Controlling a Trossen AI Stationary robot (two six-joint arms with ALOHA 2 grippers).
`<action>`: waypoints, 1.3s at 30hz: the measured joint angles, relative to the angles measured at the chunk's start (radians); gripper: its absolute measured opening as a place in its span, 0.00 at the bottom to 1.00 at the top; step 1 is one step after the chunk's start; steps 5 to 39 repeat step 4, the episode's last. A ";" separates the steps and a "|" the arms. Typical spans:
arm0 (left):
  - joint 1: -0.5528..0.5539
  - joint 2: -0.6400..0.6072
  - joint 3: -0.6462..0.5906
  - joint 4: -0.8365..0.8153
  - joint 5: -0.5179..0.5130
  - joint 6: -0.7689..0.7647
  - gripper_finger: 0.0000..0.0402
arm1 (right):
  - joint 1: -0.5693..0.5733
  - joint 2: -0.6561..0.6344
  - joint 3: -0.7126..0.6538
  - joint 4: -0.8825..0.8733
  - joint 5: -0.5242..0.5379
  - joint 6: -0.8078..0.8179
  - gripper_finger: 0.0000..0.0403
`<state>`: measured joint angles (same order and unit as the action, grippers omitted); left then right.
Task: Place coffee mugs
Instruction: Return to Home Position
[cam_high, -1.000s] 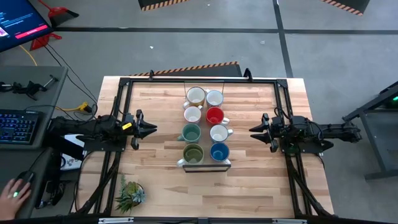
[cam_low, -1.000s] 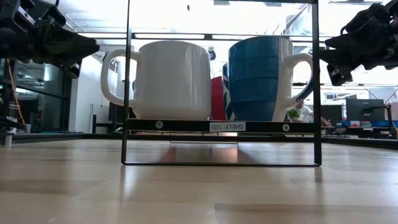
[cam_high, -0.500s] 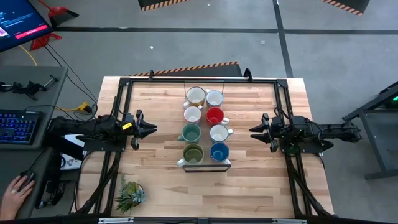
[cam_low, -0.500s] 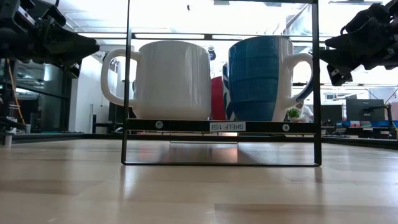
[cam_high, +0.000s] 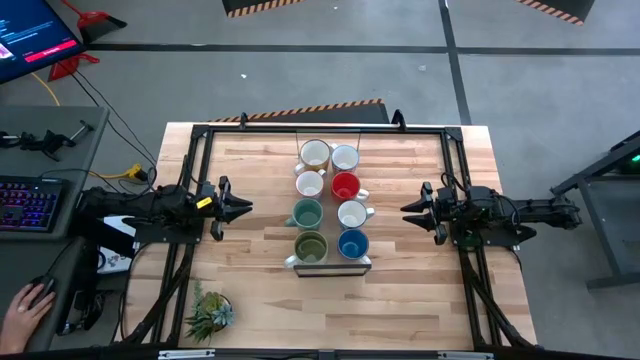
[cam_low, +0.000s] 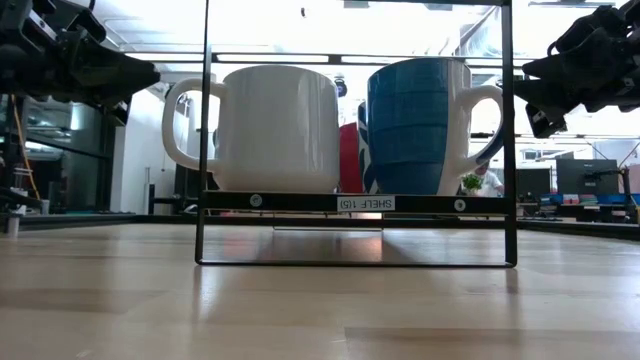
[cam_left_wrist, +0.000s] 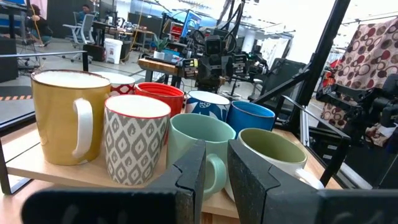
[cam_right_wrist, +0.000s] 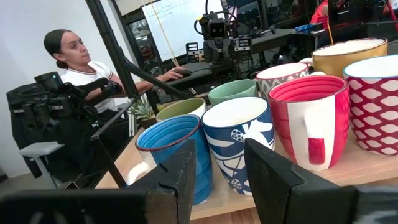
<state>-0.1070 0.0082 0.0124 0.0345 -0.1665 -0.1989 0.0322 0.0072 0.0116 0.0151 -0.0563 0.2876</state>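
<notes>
Eight coffee mugs (cam_high: 345, 186) are set in two rows on the black shelf (cam_low: 300, 202) at the middle of the table (cam_high: 250, 290). The left gripper (cam_high: 245, 207) and right gripper (cam_high: 408, 210) are held at either side, slightly parted, with nothing gripped.

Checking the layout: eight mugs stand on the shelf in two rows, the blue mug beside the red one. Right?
No. In the high view the blue mug is beside the olive-green mug, not the red mug; the rest holds.
</notes>
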 joint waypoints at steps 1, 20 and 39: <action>0.000 0.000 0.000 0.000 0.000 0.000 0.14 | 0.000 0.000 0.000 0.000 0.000 0.000 0.30; 0.000 0.000 0.000 0.000 0.000 0.000 0.14 | 0.000 0.000 0.000 0.000 0.000 0.000 0.30; 0.000 0.000 0.000 0.000 0.000 0.000 0.14 | 0.000 0.000 0.000 0.000 0.000 0.000 0.30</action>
